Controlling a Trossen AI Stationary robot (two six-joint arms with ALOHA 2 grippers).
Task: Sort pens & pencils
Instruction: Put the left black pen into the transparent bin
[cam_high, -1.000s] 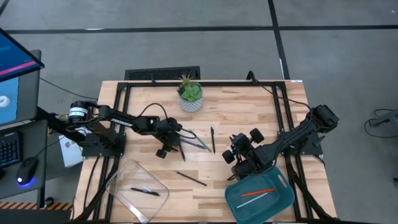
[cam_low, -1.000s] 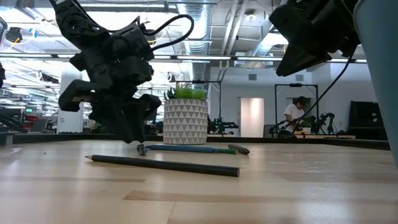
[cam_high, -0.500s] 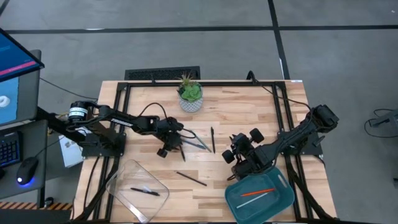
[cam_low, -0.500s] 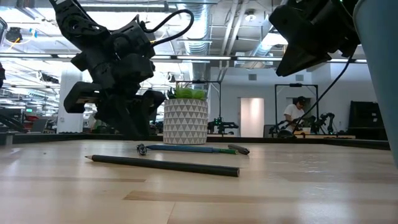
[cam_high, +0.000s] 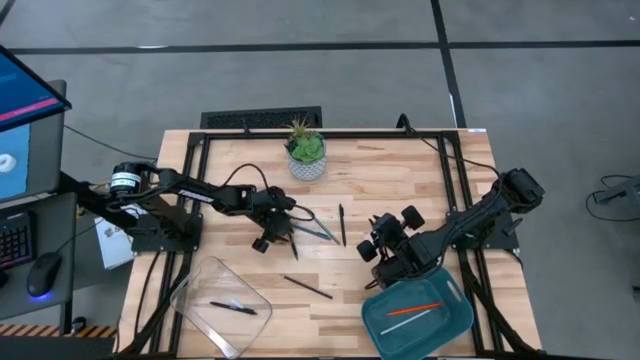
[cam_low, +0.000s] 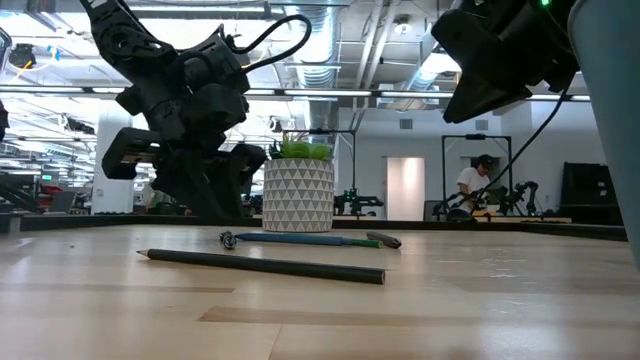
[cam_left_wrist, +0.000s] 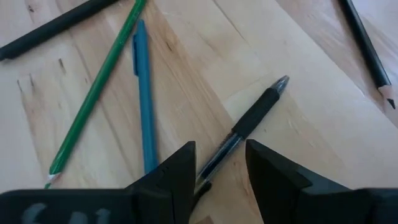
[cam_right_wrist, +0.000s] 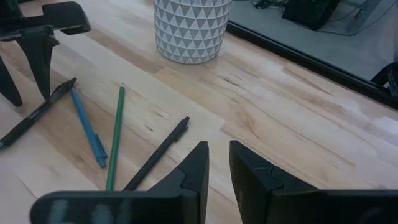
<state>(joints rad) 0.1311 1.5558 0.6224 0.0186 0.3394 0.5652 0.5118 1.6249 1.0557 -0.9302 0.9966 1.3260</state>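
L claw (cam_left_wrist: 221, 168) lowered, straddling black pen (cam_left_wrist: 249, 121).

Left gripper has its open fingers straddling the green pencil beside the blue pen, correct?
Not quite. The left gripper does have open fingers, but they straddle the black pen with the clear barrel, not the thin green pencil. The slim blue pen lies between the two. The left wrist view shows this.

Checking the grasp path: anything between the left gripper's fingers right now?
Yes. In the left wrist view the open left gripper straddles a black pen; a blue pen lies just outside it.
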